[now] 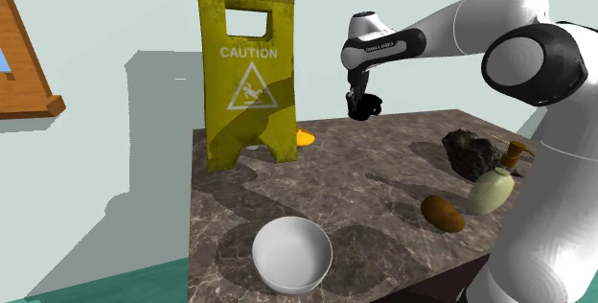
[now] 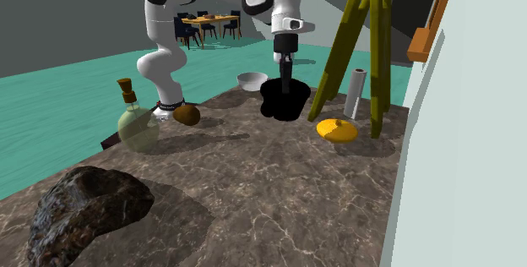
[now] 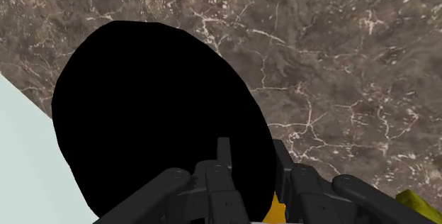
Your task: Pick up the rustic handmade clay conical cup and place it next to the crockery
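Marble tbl (image 1: 383, 184), blk cup (image 2: 282, 101) in gripper (image 2: 287, 78)

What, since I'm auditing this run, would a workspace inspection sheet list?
Surface: dark marble table.
Job's things: black cup; white bowl standing apart from it.
Clutter: yellow caution sign, rock, corked bottle, brown lump, orange thing, grey cylinder.
Grippers: gripper shut on the black cup's rim.
Cables: nothing seen.
Surroundings: pale wall, teal floor, distant dining set.
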Motion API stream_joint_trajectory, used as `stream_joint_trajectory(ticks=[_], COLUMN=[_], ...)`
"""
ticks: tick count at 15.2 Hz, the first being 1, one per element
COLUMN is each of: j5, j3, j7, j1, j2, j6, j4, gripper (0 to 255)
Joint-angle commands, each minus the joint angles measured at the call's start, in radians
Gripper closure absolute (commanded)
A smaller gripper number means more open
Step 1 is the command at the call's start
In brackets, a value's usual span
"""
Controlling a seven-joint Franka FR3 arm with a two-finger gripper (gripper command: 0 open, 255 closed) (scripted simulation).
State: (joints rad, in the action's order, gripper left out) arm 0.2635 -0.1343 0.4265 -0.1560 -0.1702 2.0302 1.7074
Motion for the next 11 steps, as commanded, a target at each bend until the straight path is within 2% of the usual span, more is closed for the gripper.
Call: stream_joint_trajectory(ticks=[1,11], j5=[-0.002,0.046], j3=[0.000,0.094], j7=[0.004,-0.228], j1=[0.000,0.131], j2=[0.001,0.088], j6=[-0.015,-0.070], j4=[-0.016,0.081], gripper=[255,255])
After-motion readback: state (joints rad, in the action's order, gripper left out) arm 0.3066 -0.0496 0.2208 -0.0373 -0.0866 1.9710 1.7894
